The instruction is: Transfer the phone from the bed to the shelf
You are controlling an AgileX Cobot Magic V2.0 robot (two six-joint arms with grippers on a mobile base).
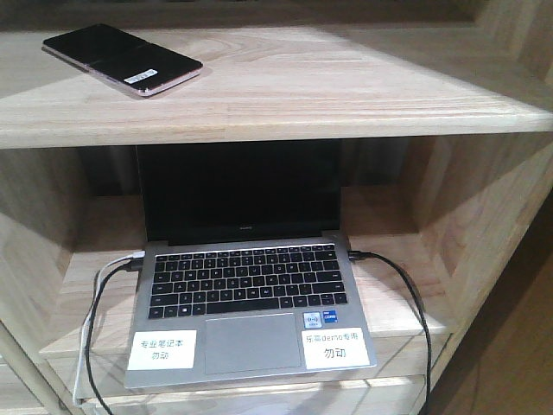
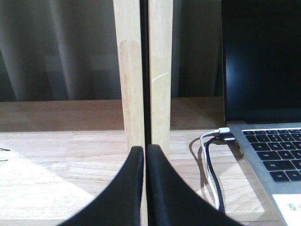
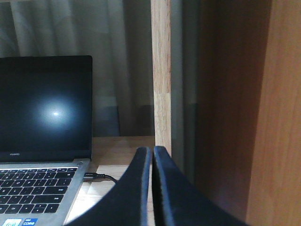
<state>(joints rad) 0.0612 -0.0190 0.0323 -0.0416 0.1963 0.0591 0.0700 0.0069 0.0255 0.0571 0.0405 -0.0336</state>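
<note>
Already the phone (image 1: 122,59) lies flat on the top plank of the shelf (image 1: 363,95), screen up, its white sticker toward the front edge, and nothing of mine is touching it. Judging from that, the carrying is done: the phone is off the bed, which none of my views shows, and rests where the task wants it. My left gripper (image 2: 145,155) is clenched, the two black fingers pressed together with nothing between them, and it points at a pale upright post (image 2: 143,70) just ahead on the lower tier. To its right sit the laptop (image 2: 263,94) and the cables (image 2: 211,165) plugged into its side. My right gripper (image 3: 153,157) is likewise pinched closed and empty, aimed at another wooden upright (image 3: 161,70), with the laptop off to its left and the dark side wall (image 3: 235,103) close on its right. The phone is above both pairs of jaws, on the tier over the one they face, and well apart from them. What is left, as I judge it, is little: perhaps only to draw both arms back from the shelf without brushing the cables or the laptop.
</note>
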